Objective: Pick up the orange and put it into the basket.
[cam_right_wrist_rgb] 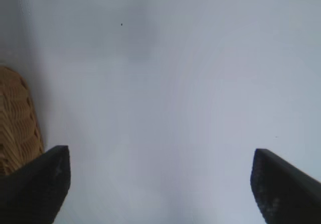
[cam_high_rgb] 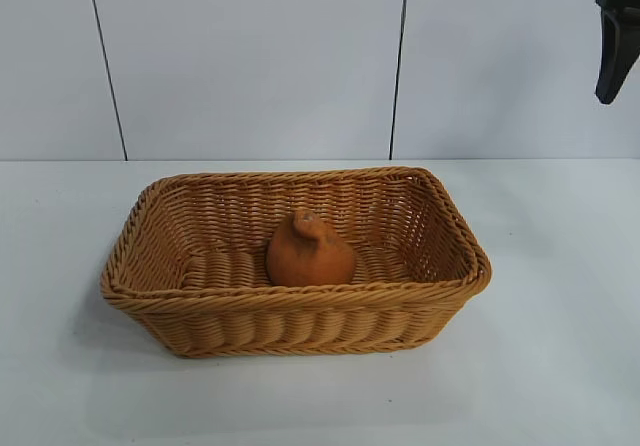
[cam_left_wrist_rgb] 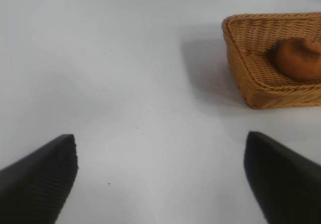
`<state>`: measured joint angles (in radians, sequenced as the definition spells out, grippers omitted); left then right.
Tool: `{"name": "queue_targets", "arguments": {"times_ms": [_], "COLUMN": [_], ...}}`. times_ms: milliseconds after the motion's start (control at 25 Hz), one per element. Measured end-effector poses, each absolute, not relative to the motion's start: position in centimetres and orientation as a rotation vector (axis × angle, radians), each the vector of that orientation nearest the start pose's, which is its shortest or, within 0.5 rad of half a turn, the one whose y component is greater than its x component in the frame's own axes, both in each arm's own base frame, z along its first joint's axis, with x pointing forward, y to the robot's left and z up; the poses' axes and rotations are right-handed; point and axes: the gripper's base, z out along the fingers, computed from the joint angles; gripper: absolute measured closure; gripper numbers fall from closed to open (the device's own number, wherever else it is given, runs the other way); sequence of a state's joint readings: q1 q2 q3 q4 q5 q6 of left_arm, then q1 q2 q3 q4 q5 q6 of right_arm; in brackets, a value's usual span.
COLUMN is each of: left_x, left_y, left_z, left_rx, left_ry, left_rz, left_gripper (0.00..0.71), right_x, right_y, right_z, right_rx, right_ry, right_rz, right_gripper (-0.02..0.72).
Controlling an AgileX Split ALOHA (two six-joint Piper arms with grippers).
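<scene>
The orange (cam_high_rgb: 309, 252), a brownish-orange lump with a knobby tip, lies inside the wicker basket (cam_high_rgb: 160, 301) at the table's middle. Both also show in the left wrist view, the orange (cam_left_wrist_rgb: 297, 59) resting in the basket (cam_left_wrist_rgb: 251, 83). My left gripper (cam_left_wrist_rgb: 160, 176) is open and empty over bare table, well apart from the basket; it is out of the exterior view. My right gripper (cam_right_wrist_rgb: 160, 184) is open and empty above bare table, with the basket's edge (cam_right_wrist_rgb: 17, 123) beside it. In the exterior view only a black finger (cam_high_rgb: 615, 36) shows, high at the top right.
The white table (cam_high_rgb: 560, 366) runs all round the basket. A white panelled wall (cam_high_rgb: 250, 66) stands behind it.
</scene>
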<state>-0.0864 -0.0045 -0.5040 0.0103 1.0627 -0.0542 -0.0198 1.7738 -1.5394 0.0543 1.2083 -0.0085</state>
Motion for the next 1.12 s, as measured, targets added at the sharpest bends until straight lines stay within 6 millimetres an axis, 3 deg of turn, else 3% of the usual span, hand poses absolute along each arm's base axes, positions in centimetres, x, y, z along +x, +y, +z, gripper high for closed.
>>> {"name": "queue_targets", "arguments": {"times_ms": [240,640,880,1120], "left_x": [-0.6,-0.6,-0.6,-0.6], "left_y": [0.1,0.1,0.1,0.1], "left_z": [27.8,27.8,27.8,27.8], "left_rx": [0.032,0.032,0.032,0.032], "left_ry": [2.039,2.039,2.039,2.039], "left_rz": [-0.081,-0.081,-0.081,-0.081], "left_gripper": [0.067,0.067,0.067,0.067], "right_x": [32.0,18.9,11.6,6.8], "right_y": [-0.3,0.0,0.1,0.1], "right_z": [29.2,31.2,29.5,26.4], "right_rx": [0.002,-0.019,-0.021,-0.025], "right_ry": [2.954,2.855,2.711,2.502], "right_rz": [0.055,0.045,0.031,0.014], "right_gripper": [0.030,0.030,0.030,0.030]}}
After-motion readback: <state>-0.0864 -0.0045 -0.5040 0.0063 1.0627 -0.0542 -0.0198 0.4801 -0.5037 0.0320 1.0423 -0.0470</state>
